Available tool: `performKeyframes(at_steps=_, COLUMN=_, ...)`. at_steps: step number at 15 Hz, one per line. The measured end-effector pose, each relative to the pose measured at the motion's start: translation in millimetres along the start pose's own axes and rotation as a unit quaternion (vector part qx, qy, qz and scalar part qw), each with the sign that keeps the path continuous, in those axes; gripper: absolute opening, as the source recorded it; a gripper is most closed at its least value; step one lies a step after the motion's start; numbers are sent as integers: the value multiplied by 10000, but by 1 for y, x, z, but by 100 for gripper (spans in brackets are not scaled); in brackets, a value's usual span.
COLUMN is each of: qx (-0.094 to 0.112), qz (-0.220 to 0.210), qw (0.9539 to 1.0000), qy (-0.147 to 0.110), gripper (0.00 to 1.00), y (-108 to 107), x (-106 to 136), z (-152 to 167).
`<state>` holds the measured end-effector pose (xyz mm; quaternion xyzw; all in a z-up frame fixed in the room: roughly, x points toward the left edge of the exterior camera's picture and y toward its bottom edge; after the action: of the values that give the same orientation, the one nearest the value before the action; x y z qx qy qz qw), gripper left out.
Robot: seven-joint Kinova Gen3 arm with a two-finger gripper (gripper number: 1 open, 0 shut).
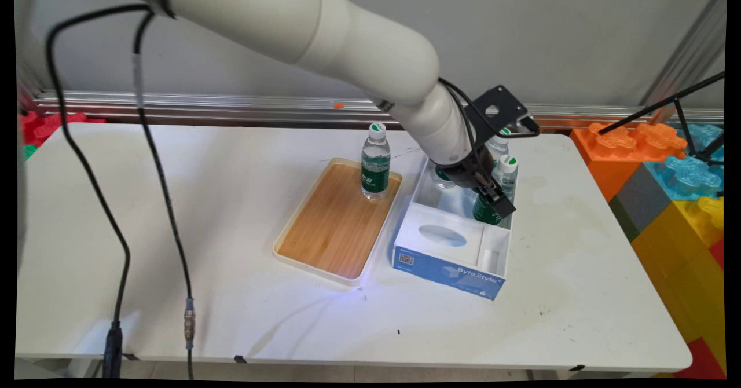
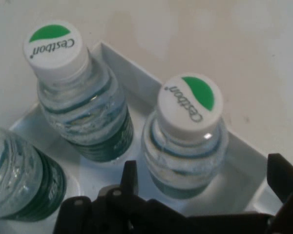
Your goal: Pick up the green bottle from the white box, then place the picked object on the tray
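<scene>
My gripper (image 1: 492, 200) reaches down into the far end of a blue and white carton (image 1: 446, 275) on the white table. It is open, and its fingers stand on either side of a water bottle (image 2: 188, 141) with a white and green cap. In the main view that bottle (image 1: 507, 171) stands at the carton's right wall. A second bottle (image 2: 80, 107) stands behind it in the corner, and a third (image 2: 19, 175) shows at the left edge. The carton's white wall (image 2: 132, 73) runs behind them. Another bottle (image 1: 375, 168) stands upright on a wooden tray (image 1: 338, 220) left of the carton.
Black cables (image 1: 162, 191) hang over the table's left half. Large coloured blocks (image 1: 666, 168) are stacked past the table's right edge, with a black tripod (image 1: 689, 121) above them. A metal rail (image 1: 231, 107) runs along the wall behind.
</scene>
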<state>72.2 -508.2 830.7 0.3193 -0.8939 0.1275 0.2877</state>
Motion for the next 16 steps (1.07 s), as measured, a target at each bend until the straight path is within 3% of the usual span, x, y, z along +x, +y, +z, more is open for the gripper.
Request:
performKeyframes(at_steps=9, qx=56, qz=14, qw=9998, qy=209, gripper=100, y=-2, x=-1, z=38)
performKeyframes(at_steps=10, qx=67, qz=27, qw=9997, qy=221, gripper=0, y=-2, x=-1, z=40)
performKeyframes(at_steps=16, qx=84, qz=58, qw=9997, qy=225, gripper=0, y=4, x=2, z=33)
